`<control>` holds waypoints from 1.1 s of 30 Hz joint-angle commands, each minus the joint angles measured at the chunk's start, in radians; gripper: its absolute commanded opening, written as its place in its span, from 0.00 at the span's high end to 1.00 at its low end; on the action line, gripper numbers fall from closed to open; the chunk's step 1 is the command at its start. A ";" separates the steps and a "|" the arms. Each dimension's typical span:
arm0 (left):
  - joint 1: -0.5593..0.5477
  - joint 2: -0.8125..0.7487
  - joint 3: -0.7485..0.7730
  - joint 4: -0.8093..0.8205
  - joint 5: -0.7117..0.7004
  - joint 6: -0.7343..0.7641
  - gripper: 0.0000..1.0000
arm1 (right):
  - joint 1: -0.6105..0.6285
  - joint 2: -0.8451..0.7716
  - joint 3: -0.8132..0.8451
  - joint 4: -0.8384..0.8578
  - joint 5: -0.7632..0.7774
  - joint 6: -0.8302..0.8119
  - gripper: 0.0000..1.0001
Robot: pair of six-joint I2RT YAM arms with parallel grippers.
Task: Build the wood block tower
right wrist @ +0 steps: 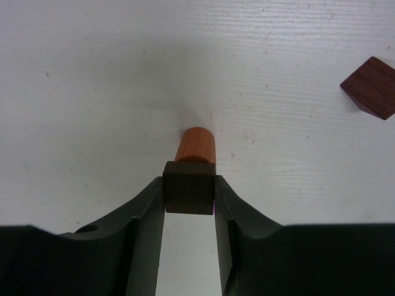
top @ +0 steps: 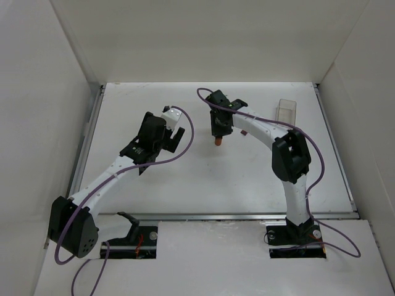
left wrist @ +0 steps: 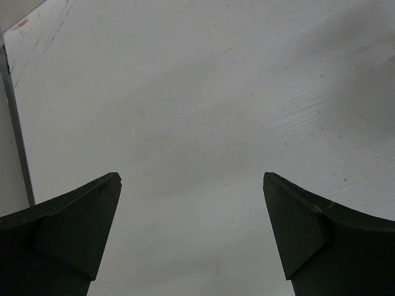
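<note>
Dark block (right wrist: 189,187) clamped in the right pincer (right wrist: 189,185), far face against the orange cylinder (right wrist: 195,145), which stands near mid-counter (right wrist: 92,92). Red-brown block (right wrist: 370,87) lies apart, off to one side. Left pincer (left wrist: 191,179) spread wide, holding nothing, over the counter.

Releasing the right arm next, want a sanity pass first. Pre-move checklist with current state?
1. Right gripper shut on dark block: ok.
2. Dark block lined up with orange cylinder: ok, roughly centred in the wrist view.
3. Block seated flat on cylinder: cannot tell, the contact is hidden.
4. Left gripper open, empty, apart from the stack: ok.
5. Red-brown block lying off to the side, not touching the stack: ok.
</note>
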 commanded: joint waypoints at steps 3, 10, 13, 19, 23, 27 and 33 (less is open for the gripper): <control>0.006 -0.032 -0.005 0.030 0.004 -0.006 0.00 | -0.007 0.008 -0.001 0.039 0.012 0.021 0.80; 0.006 -0.032 -0.005 0.030 0.004 -0.006 0.00 | -0.007 0.008 -0.001 0.039 0.021 0.021 0.74; 0.006 -0.032 -0.005 0.030 0.004 -0.006 0.00 | -0.007 0.008 -0.001 0.039 0.021 0.021 0.64; 0.006 -0.032 -0.005 0.030 0.013 -0.006 0.00 | -0.007 0.008 -0.001 0.039 0.030 0.021 0.53; 0.006 -0.032 -0.005 0.030 0.013 -0.006 0.00 | -0.007 0.008 -0.010 0.039 0.030 0.021 0.45; 0.006 -0.032 -0.005 0.030 0.013 -0.006 0.00 | -0.007 -0.004 -0.010 0.039 0.030 0.021 0.34; 0.006 -0.041 -0.014 0.030 0.002 -0.006 0.00 | -0.091 -0.159 -0.060 0.079 0.021 -0.002 0.25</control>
